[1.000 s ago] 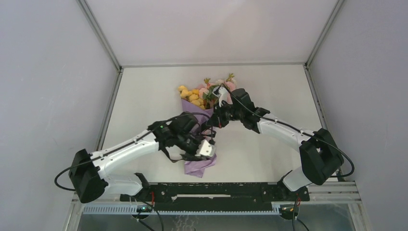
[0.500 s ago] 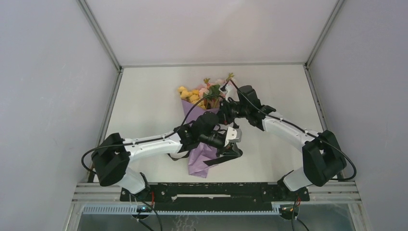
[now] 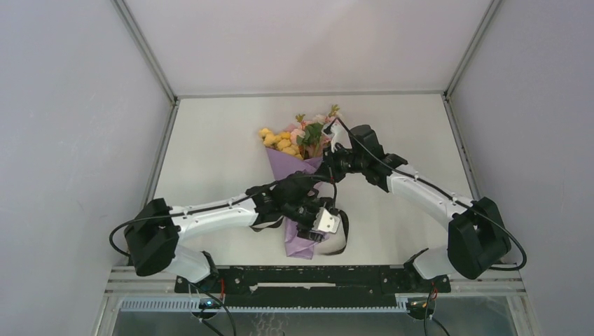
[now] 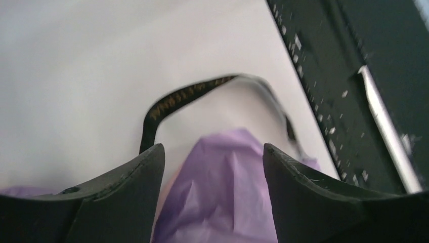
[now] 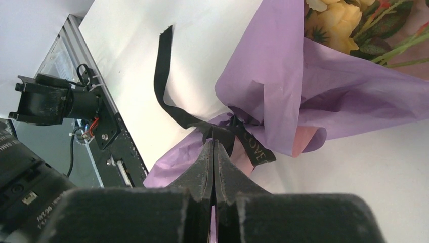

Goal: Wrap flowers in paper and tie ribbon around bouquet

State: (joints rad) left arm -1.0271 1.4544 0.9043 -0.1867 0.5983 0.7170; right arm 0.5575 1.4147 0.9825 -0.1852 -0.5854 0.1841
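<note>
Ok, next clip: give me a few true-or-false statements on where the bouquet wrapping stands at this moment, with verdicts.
1. The paper is wrapped around the flowers as a cone. True.
2. The left pincer is clamped on the paper. False: its jaws stand apart near the paper's narrow lower end, gripping nothing.
3. The right pincer is shut on the ribbon at the paper's pinched waist. True.
4. The ribbon is red. False: it is black with faint lettering.
5. The flowers sit at the end of the paper nearest the left pincer. False: they are at the opposite, far end.
</note>
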